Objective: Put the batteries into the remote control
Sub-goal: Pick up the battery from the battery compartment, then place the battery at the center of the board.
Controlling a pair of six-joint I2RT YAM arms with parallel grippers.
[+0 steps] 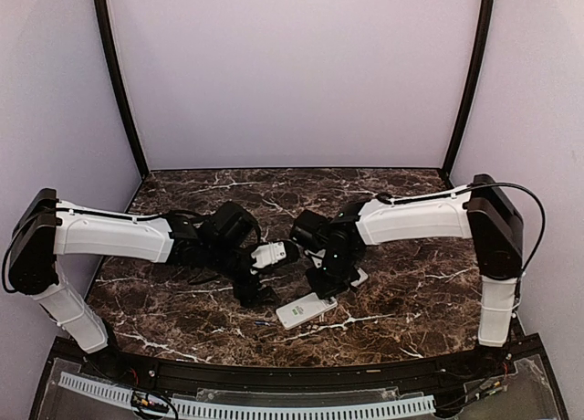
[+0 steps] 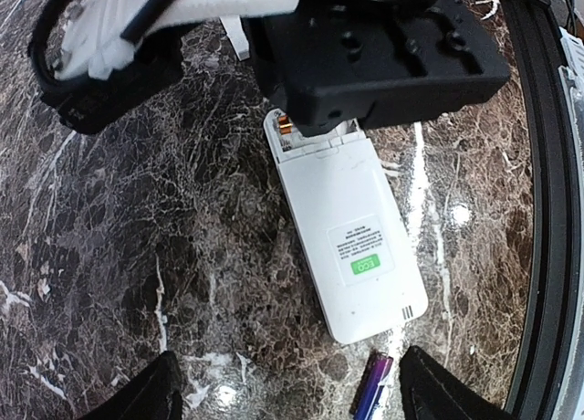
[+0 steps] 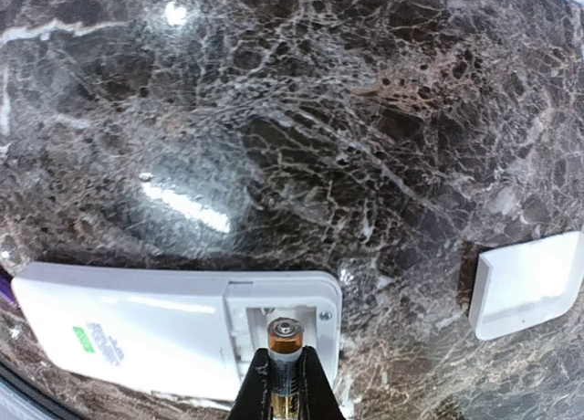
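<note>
Dark brown marble tabletop point(image 1: 411, 283) veined in white, enclosed by pale lilac walls with black corner posts. Near the front middle, lying back side up: small white rectangular plastic remote control point(image 1: 306, 310), green sticker on its printed label, battery compartment uncovered at the end nearer the right arm. Right claw point(image 3: 285, 393) pinched tight on a copper-coloured cylindrical battery point(image 3: 284, 347), silver end cap showing, held directly over that uncovered compartment; seated or not, impossible to tell. Left claw point(image 2: 292, 397) spread wide, holding nothing, hovering above the opposite end of the remote control. Purple cylindrical battery point(image 2: 374, 385) loose on the marble just beside that end. Small plain white flat plastic cover piece point(image 3: 529, 283) apart on the marble, beyond the compartment end.
</note>
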